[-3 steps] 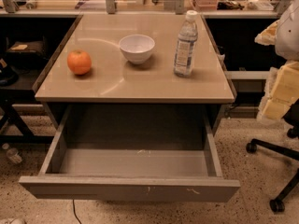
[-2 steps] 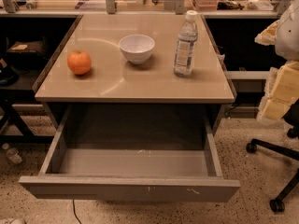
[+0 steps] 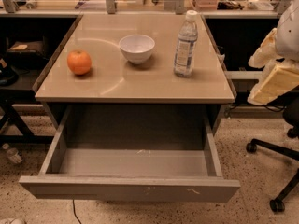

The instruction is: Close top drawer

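Currently the top drawer [image 3: 131, 188] is pulled far out from under the desk [image 3: 140, 87]. Its plain scratched front sits near the bottom of the camera view, well forward of the desk's front edge, and nothing shows inside it. The drawer front runs about as wide as the desktop, and both side walls are visible back to the desk body.

The end effector [image 3: 275, 80] is at the right edge of the view, a cream-coloured shape just off the desk's right side and above the floor, well apart from the drawer front. It is partly spread and closing.

On the desktop an orange [image 3: 79, 62] is at the left, a white bowl [image 3: 136, 48] in the middle and an upright water bottle [image 3: 185, 45] at the right, all set back from the front edge.

An office chair base [image 3: 275, 171] stands on the speckled floor right of the drawer's right corner, with a gap between them. A thin cable [image 3: 74, 211] lies on the floor below the drawer front.
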Controlling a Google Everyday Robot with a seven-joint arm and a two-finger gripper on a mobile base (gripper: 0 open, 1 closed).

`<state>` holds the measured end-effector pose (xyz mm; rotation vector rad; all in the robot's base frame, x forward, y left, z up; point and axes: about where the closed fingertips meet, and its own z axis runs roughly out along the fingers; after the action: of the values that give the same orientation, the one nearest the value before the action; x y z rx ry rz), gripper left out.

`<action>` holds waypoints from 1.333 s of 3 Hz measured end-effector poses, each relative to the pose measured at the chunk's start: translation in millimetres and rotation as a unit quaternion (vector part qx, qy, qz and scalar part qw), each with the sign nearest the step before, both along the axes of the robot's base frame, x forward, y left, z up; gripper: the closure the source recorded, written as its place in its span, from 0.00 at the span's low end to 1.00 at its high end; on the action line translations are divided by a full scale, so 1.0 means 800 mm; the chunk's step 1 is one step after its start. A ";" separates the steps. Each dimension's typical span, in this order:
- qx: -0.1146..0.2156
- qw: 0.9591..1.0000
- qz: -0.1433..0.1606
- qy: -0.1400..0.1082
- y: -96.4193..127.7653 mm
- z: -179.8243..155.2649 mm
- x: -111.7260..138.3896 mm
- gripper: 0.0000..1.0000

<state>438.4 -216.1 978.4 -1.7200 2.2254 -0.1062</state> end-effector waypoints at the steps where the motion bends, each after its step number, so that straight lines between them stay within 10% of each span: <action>1: 0.000 1.000 0.000 0.000 0.000 0.000 0.000 0.64; 2: 0.000 1.000 0.000 0.000 0.000 0.000 0.000 0.88; 4: -0.029 0.999 -0.017 0.027 -0.004 -0.036 -0.076 1.00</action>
<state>377.6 -219.5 949.5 -1.7337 2.3134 -0.1350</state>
